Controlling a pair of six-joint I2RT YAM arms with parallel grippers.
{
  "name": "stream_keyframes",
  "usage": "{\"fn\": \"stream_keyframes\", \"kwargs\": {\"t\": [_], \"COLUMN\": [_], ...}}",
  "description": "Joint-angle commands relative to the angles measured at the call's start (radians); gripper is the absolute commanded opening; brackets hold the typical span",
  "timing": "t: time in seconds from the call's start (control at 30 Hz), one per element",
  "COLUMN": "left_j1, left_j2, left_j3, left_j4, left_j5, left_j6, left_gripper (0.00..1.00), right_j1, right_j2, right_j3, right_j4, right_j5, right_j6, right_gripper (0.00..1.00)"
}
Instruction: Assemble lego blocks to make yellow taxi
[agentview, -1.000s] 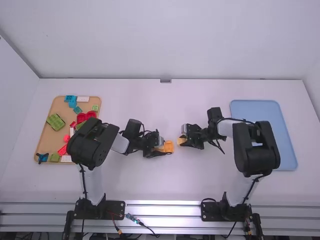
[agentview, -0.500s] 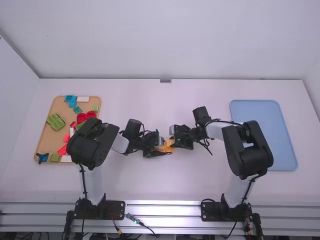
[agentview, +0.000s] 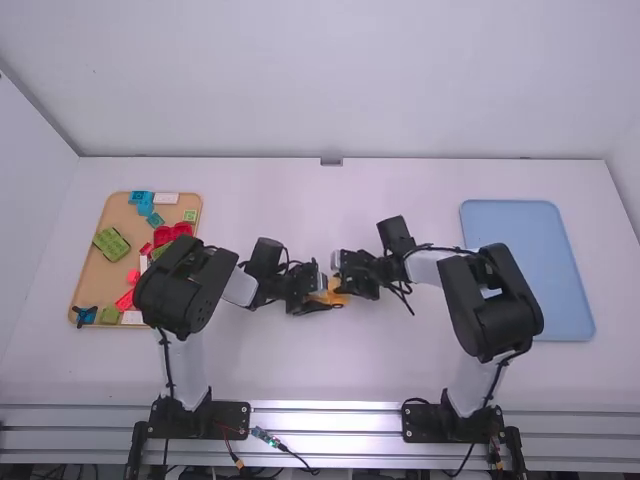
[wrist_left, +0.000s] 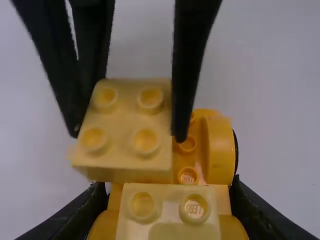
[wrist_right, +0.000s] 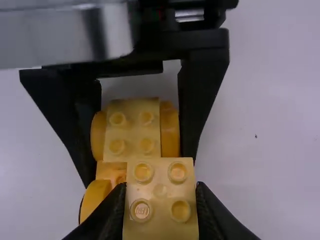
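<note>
High view, leftmost: tan tray (agentview: 89, 270) on surface (agentview: 250, 365), loose red, green, blue and white blocks in it. Left claw (agentview: 322, 291), mid-surface, pinching yellow-orange wheeled base (wrist_left: 187, 145) by its sides; pale yellow stud block (wrist_left: 170, 205) sits on top. Right claw (agentview: 343, 285), just beside, pinching second pale yellow block (wrist_left: 122, 125), four studs up, over the base; cannot tell if seated. Far right: blue tray (agentview: 525, 235), partly behind right arm.

The robot's left gripper (agentview: 322, 294), clamped, points toward three o'clock; its clamped right gripper (agentview: 340, 280) faces nine o'clock.
</note>
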Motion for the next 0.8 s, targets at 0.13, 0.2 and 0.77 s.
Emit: {"fn": "stream_keyframes", "kwargs": {"t": [0.13,0.2,0.77], "left_j1": [0.005,0.005,-0.001], "left_j2": [0.007,0.007,0.007], "left_j3": [0.007,0.007,0.006], "left_j4": [-0.005,-0.005,-0.065], "left_j5": [-0.052,-0.044,-0.019], "left_j6": [0.005,0.005,0.081], "left_gripper": [0.37,0.37,0.3], "right_j1": [0.001,0.014,0.032], "right_j2": [-0.089,-0.099,-0.097], "right_j3": [-0.075,-0.087,-0.097], "right_j4": [0.046,0.043,0.062], "right_j5": [-0.011,-0.011,0.026], "right_j6": [0.006,-0.031,0.002], "right_gripper": [0.06,0.06,0.04]}}
